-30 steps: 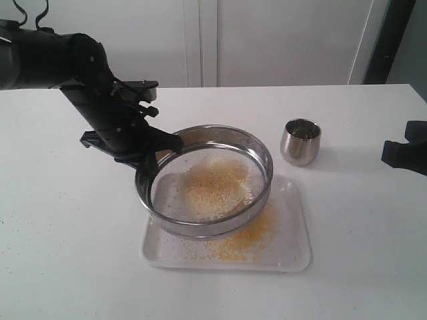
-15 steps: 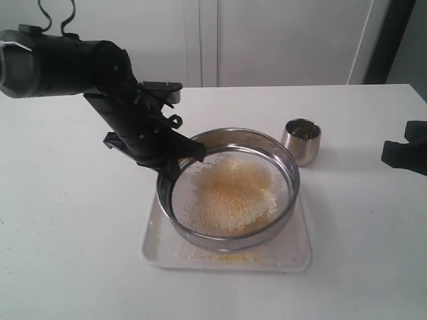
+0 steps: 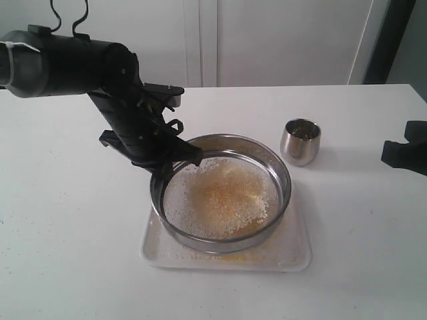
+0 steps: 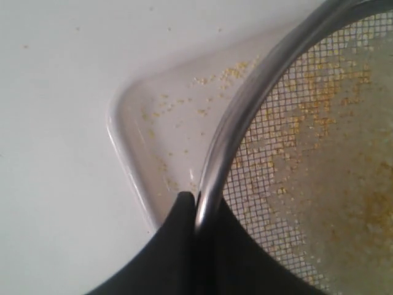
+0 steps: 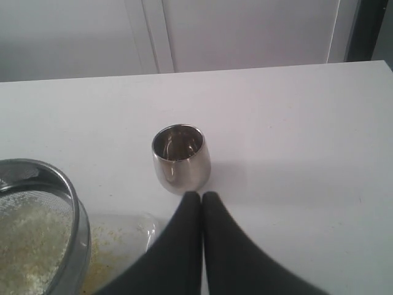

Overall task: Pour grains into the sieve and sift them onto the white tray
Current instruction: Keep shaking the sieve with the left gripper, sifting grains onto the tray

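Sieve (image 3: 223,243) shifted left; left end effector (image 3: 175,159) clamps its rim.

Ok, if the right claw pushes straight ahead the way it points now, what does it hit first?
Most likely the steel cup, standing upright just beyond the shut right claw; depth is unclear.

One sieve (image 3: 227,243), one white tray (image 3: 294,247), one steel cup (image 3: 300,141).
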{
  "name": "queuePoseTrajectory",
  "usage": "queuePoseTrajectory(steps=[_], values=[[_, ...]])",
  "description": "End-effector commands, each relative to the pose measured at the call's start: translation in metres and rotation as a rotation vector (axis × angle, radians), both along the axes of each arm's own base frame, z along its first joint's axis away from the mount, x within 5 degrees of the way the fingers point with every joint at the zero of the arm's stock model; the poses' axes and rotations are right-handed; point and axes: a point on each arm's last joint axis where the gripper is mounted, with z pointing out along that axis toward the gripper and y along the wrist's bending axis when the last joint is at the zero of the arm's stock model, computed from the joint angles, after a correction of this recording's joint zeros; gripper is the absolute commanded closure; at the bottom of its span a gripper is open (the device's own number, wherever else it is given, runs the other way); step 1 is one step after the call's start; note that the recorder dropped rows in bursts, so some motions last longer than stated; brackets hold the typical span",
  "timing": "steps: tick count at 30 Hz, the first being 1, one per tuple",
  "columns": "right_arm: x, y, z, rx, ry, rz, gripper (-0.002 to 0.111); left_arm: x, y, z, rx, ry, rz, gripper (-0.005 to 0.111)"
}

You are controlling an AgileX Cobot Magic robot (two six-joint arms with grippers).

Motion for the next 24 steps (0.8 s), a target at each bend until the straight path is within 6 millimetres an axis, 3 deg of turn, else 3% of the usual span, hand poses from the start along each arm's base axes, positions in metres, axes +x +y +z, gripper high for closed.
queuePoseTrajectory(steps=[1,6,11,15,20,24], values=[[-0.001,0.000,0.000,-0.003,-0.006,0.003,0.108,-0.013,-0.010,0.010,0.006,0.028,-0.099,0.107],[-0.001,0.000,0.000,-0.003,-0.006,0.003,0.108,0.008,0.005,0.020,-0.066,-0.001,0.047,0.107],[-0.001,0.000,0.000,-0.003,-0.006,0.003,0.108,-0.007,0.001,0.018,0.017,0.077,-0.109,0.107],[-0.001,0.000,0.000,-0.003,-0.006,0.003,0.108,0.007,0.000,0.024,-0.042,-0.017,-0.058,0.107],[-0.001,0.000,0.000,-0.003,-0.006,0.003,0.108,-0.001,0.002,0.023,0.001,0.067,-0.099,0.107],[-0.001,0.000,0.000,-0.003,-0.006,0.003,0.108,0.011,0.005,0.022,-0.041,0.004,-0.036,0.107]])
